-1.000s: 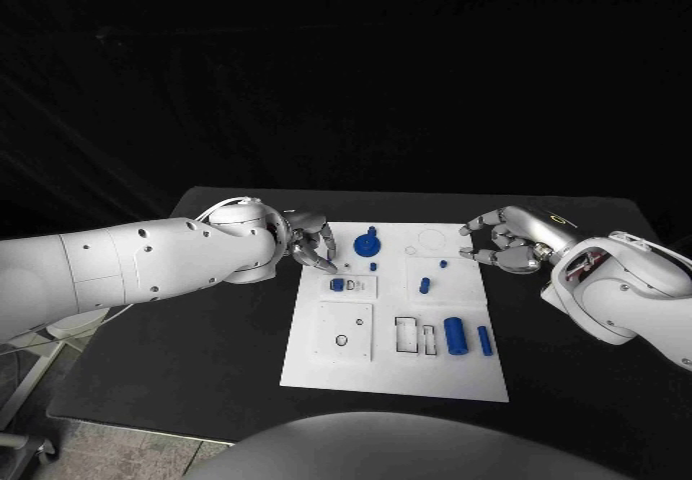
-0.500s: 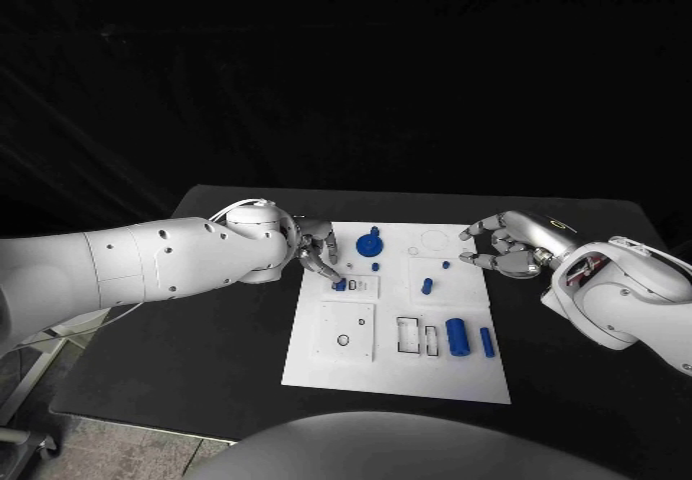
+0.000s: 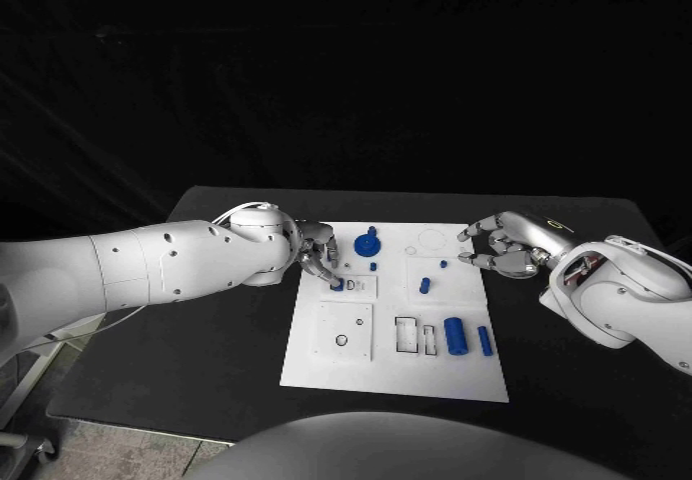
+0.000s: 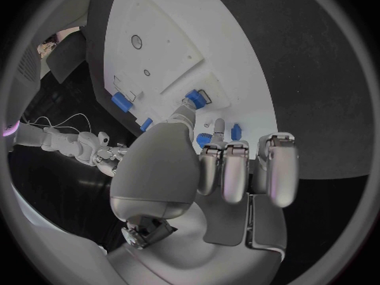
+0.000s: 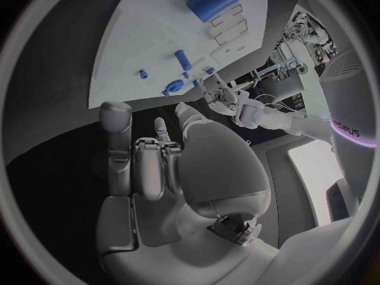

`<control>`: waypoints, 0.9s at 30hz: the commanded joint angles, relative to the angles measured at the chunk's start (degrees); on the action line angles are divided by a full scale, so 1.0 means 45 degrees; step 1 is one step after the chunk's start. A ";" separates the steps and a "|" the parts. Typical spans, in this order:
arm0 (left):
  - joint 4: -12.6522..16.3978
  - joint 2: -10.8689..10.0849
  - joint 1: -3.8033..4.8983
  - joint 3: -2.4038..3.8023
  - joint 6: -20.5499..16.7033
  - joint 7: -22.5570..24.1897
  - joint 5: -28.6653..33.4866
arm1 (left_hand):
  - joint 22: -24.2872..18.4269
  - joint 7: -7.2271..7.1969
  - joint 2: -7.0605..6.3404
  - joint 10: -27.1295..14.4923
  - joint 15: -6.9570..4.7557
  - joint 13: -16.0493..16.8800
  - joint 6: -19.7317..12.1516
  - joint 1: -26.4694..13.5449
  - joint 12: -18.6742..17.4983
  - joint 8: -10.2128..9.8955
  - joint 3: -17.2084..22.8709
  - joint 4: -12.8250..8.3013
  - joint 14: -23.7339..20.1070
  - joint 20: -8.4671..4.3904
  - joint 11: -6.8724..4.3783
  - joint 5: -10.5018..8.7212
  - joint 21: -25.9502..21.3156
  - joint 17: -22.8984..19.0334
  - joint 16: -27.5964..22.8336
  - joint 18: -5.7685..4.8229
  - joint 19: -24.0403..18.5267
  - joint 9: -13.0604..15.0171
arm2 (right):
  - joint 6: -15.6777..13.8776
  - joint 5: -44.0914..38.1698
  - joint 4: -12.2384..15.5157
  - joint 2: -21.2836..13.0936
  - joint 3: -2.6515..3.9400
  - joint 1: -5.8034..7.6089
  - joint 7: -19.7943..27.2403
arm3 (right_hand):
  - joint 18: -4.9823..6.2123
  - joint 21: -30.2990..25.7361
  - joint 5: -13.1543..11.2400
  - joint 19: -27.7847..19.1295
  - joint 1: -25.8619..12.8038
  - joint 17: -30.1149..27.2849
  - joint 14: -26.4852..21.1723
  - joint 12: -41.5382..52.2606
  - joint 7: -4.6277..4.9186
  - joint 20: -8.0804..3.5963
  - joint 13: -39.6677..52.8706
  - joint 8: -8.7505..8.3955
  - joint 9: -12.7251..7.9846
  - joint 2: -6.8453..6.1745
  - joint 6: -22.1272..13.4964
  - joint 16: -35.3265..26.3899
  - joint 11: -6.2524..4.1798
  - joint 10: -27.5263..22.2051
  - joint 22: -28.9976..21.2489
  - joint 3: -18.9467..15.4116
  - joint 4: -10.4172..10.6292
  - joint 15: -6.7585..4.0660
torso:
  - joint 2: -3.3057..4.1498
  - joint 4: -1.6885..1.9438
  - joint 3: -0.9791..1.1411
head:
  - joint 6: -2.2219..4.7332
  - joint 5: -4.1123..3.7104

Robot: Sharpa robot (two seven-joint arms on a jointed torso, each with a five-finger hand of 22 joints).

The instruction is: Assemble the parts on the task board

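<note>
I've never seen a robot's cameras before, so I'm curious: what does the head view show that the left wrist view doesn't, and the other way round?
Head view alone: the whole task board, with the slim blue bar near its front. Left wrist view alone: a close look at a fingertip of the left hand touching a small blue part. Both share the board, that part and the right hand.

Robot lab: black-draped backdrop, black table [image 3: 216, 350], white task board [image 3: 325, 365].
</note>
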 commanded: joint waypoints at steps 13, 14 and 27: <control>-0.0298 0.0214 -0.0124 0.0002 0.0866 0.0113 0.0008 | 0.2851 0.0050 0.0360 0.1309 0.0100 0.3354 0.0031 0.0366 -0.0019 0.0028 -0.0009 -0.0256 0.1297 0.0111 0.0108 0.0036 -0.0092 0.3353 0.0031 -0.0005 0.0374 -0.0348 | 0.0288 0.0021 -0.0045 0.0030 0.0003 -0.0012 -0.0005 | -0.0106 -0.0133 0.0281 -0.0069 0.0231 0.0506 0.0858 -0.0072 0.0031 0.0017 0.2900 -0.0004 -0.0067 0.0098 0.0100 -0.0071 0.0096 0.0977 -0.0019 0.0132 -0.0152 0.0077 | 0.0005 0.0016 -0.0010 | 0.0002 -0.0027; -0.0304 0.0221 -0.0126 0.0002 0.0891 0.0115 0.0017 | 0.2854 0.0054 0.0369 0.1309 0.0102 0.3354 0.0048 0.0370 -0.0019 0.0030 -0.0012 -0.0260 0.1297 0.0113 0.0111 0.0039 -0.0089 0.3353 0.0031 -0.0006 0.0379 -0.0363 | 0.0299 0.0025 -0.0053 0.0036 0.0003 -0.0012 -0.0007 | -0.0104 -0.0149 0.0328 -0.0072 0.0251 0.0505 0.0858 -0.0074 0.0032 0.0017 0.2898 -0.0005 -0.0075 0.0104 0.0103 -0.0071 0.0096 0.0976 -0.0023 0.0149 -0.0168 0.0077 | 0.0006 0.0017 -0.0012 | 0.0002 -0.0021; -0.0407 0.0368 -0.0186 0.0002 0.1030 0.0279 0.0154 | 0.2854 0.0059 0.0786 0.1309 0.0131 0.3354 0.0466 0.0748 -0.0019 -0.0003 0.0115 -0.0557 0.1297 0.0155 0.0121 0.0999 -0.0161 0.3353 0.0031 0.0011 0.0341 -0.1033 | 0.0450 0.0126 -0.0118 0.0065 0.0003 -0.0024 -0.0049 | -0.0097 -0.0248 0.0812 -0.0073 0.0406 0.0467 0.0854 -0.0094 0.0045 0.0017 0.2875 -0.0022 -0.0173 0.0186 0.0144 -0.0084 0.0102 0.0958 -0.0017 0.0359 -0.0309 0.0080 | 0.0002 0.0006 -0.0013 | 0.0002 -0.0033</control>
